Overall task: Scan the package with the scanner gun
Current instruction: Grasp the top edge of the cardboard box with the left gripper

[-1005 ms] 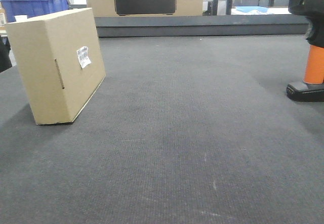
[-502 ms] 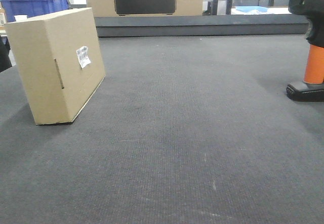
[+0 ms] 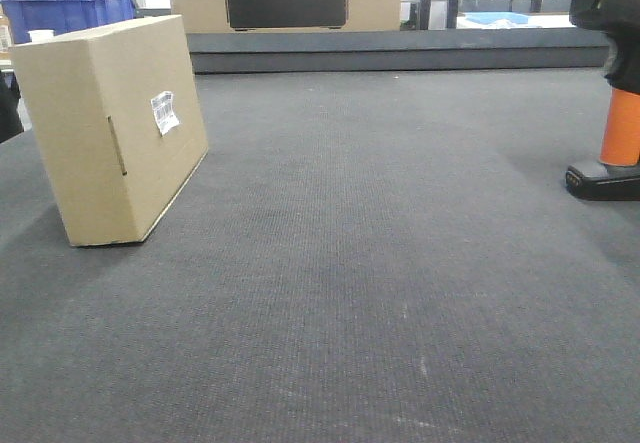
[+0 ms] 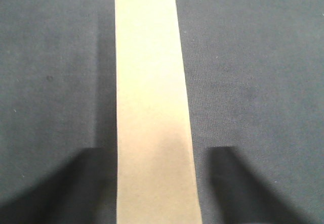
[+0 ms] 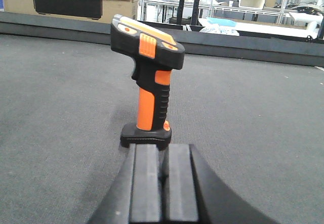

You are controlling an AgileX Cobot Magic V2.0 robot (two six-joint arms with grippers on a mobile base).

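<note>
The right gripper (image 5: 163,150), pinched shut and empty just before the scanner gun (image 5: 147,102), should spread wide, then clasp its handle squarely; the left gripper's fingers, I can't tell.

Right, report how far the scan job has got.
Nothing looks done. The scanner gun stands upright on the mat, ungrasped; the right gripper sits shut just short of its foot. The package stands on edge, label showing. Still to do: grasp the gun, aim at the label, scan.
</note>
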